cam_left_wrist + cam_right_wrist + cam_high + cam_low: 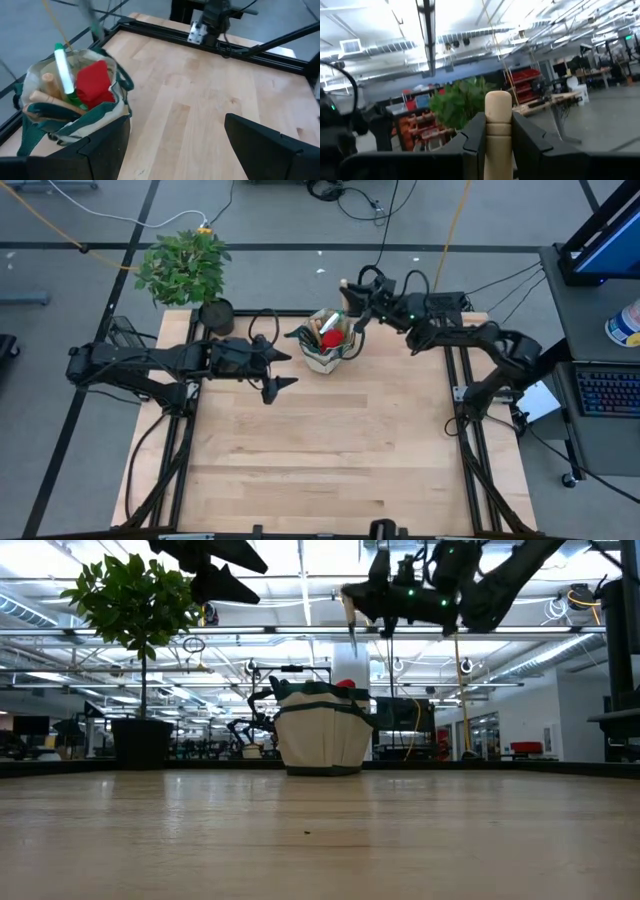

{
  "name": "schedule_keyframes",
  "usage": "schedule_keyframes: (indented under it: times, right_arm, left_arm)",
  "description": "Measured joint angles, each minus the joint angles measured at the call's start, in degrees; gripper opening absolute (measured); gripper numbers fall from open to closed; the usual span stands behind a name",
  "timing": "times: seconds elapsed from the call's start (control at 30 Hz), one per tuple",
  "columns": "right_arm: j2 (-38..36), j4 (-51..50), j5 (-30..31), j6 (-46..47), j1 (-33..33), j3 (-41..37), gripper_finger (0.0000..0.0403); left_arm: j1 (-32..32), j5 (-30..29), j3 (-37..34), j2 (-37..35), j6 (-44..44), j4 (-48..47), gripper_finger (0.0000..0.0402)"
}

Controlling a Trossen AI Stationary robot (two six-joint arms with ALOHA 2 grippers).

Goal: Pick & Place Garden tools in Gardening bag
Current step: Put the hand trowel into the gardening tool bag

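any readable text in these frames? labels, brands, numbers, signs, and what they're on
None can be read.
The green-white bottle in the gardening bag: no print can be made out.
The white tag on the arm base across the table: too blurred to read.
The item on the side desk by the keyboard: too small to read.
Signs in the room behind the table: none can be made out.

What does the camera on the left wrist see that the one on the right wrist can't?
Only the left wrist view shows the gardening bag from above, with a red glove, a green-white bottle and wooden handles inside, beside bare table. Only the right wrist view shows the right gripper shut on a wooden tool handle, with the potted plant beyond. Both show their own dark fingers.
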Motion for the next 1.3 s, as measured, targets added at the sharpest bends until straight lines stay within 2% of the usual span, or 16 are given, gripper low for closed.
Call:
schedule_keyframes:
  times: [0.2,0.43,0.6,0.9,1.07,1.3]
  right_arm:
    - [5.02,4.19,-0.49,-1.0,0.0,0.0,0.0058]
    - [8.46,5.0,-1.52,-2.73,-0.02,0.0,0.0058]
    - [9.58,4.58,-1.54,-4.98,-0.29,0.0,0.0058]
    - [9.47,4.47,-1.26,-7.62,-1.18,-1.26,0.0058]
    - [9.47,4.15,0.28,-7.53,-1.22,-2.93,0.006]
    - [9.42,1.72,0.45,-7.04,-1.2,-3.08,0.0124]
  left_arm:
    - [0.5,4.46,0.0,-0.77,2.44,-0.2,0.0333]
    - [0.52,4.6,-0.02,-1.76,2.59,-4.47,0.0333]
    - [0.52,4.62,-0.68,-3.05,2.79,-4.24,0.0333]
    - [0.44,5.73,-15.09,-11.52,-2.12,10.23,0.0333]
    - [0.35,5.74,-20.43,-16.6,-3.91,12.96,0.0333]
    - [0.35,5.7,-21.64,-20.01,-3.64,11.42,0.0333]
